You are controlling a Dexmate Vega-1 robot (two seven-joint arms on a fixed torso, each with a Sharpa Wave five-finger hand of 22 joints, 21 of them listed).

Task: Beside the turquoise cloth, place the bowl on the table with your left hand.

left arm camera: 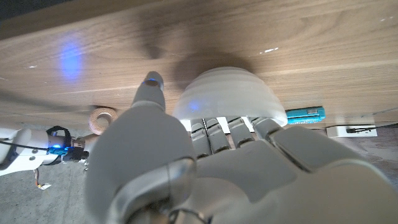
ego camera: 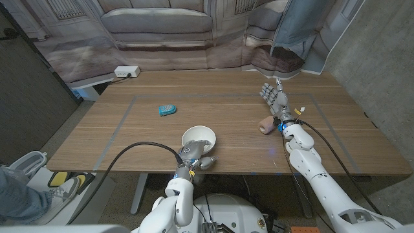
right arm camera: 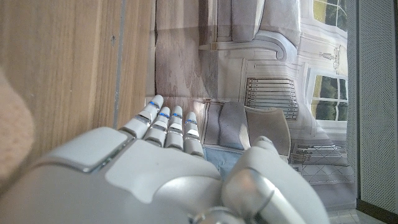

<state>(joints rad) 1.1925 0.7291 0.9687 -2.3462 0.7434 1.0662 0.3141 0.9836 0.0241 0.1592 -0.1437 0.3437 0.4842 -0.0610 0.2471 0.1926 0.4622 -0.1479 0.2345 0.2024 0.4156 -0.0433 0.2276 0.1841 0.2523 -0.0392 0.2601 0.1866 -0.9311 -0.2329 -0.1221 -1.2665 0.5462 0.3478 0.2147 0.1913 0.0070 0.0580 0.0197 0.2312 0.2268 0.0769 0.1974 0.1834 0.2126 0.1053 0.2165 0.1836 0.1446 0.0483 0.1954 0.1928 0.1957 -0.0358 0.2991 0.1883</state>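
A white bowl [ego camera: 198,138] stands upright on the wooden table [ego camera: 336,139] near its front edge, seen closer in the left wrist view [left arm camera: 227,93]. My left hand [ego camera: 194,157] is just behind it on the near side; its fingers [left arm camera: 217,127] reach over the rim into the bowl while the thumb [left arm camera: 152,87] stands apart beside the bowl. The small turquoise cloth [ego camera: 167,110] lies further back and to the left, well clear of the bowl [left arm camera: 306,114]. My right hand [ego camera: 275,98] stands at the right with fingers spread and nothing in it.
A tan roll [ego camera: 265,124] lies close beside my right wrist [left arm camera: 102,117]. A white power strip [ego camera: 126,71] sits at the table's far left corner. A person's leg and shoe [ego camera: 26,188] show on the floor at the left.
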